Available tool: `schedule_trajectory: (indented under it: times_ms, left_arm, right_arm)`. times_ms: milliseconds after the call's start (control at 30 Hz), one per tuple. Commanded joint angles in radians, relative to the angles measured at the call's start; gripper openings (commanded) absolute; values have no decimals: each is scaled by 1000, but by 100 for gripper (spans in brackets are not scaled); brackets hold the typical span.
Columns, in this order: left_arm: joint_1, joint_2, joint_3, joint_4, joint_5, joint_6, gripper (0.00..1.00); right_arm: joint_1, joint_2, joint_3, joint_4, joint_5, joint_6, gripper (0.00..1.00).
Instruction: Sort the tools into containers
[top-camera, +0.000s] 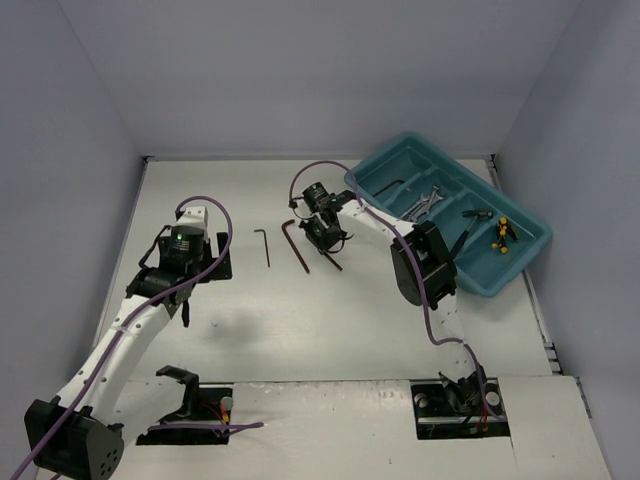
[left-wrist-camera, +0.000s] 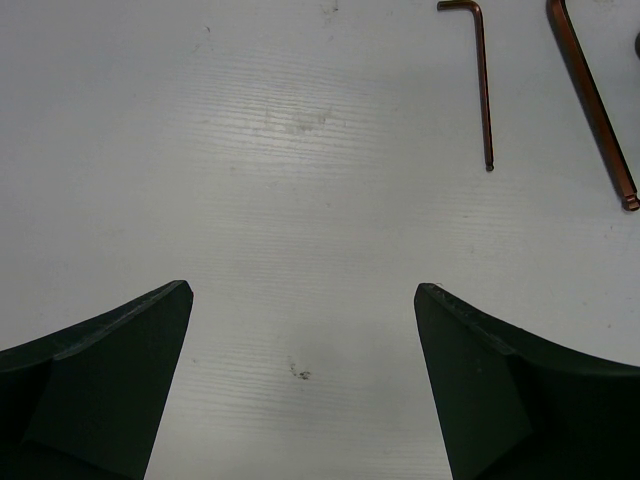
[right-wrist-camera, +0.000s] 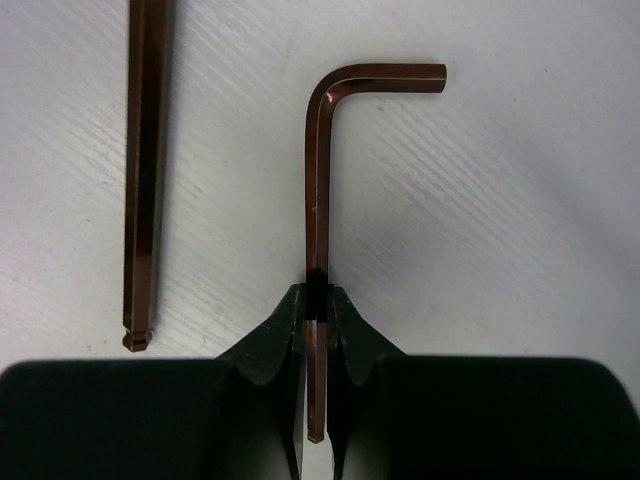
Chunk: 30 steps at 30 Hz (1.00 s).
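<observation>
The right gripper (right-wrist-camera: 316, 300) is clenched on the straight shank of a short hex key (right-wrist-camera: 320, 150). Its jaws pinch the shank near the plain end, and the bent end points away from the wrist. Whether this key rests on the table (top-camera: 350, 330) or hangs just above it cannot be told. Just beside it, on the left, a long hex key (right-wrist-camera: 143, 170) lies flat on the table and apart from the gripper. Farther left lies a thin hex key (top-camera: 265, 247), roughly parallel to the long one.

The left gripper (left-wrist-camera: 302, 287) hovers over bare table with its jaws spread wide, grasping nothing, and both loose keys lie beyond its fingertips to the right.

At the far right stands a teal tray (top-camera: 520, 262) set at a slant. Its long compartments hold a dark hex key (top-camera: 390, 187), silver wrenches (top-camera: 432, 200) and a yellow-and-black tool (top-camera: 503, 235), each in a separate compartment.
</observation>
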Motion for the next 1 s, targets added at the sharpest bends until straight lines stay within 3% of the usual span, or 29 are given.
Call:
schedule_trajectory:
  times_ms: [0, 233, 467, 667, 967]
  left_arm:
    - [6, -6, 19, 38, -6, 10, 91]
    - [6, -8, 20, 37, -9, 10, 90]
    - [6, -12, 20, 35, -15, 10, 90]
    - [4, -17, 17, 35, -21, 8, 91]
    - [4, -25, 13, 34, -28, 8, 90]
  right_arm:
    - [-41, -120, 106, -65, 1, 39, 0]
    - [-118, -211, 288, -39, 58, 98, 0]
    - [-281, -192, 355, 25, 219, 356, 0]
    - [-402, -84, 357, 115, 236, 568, 0]
    - [-438, 122, 495, 134, 231, 686, 0]
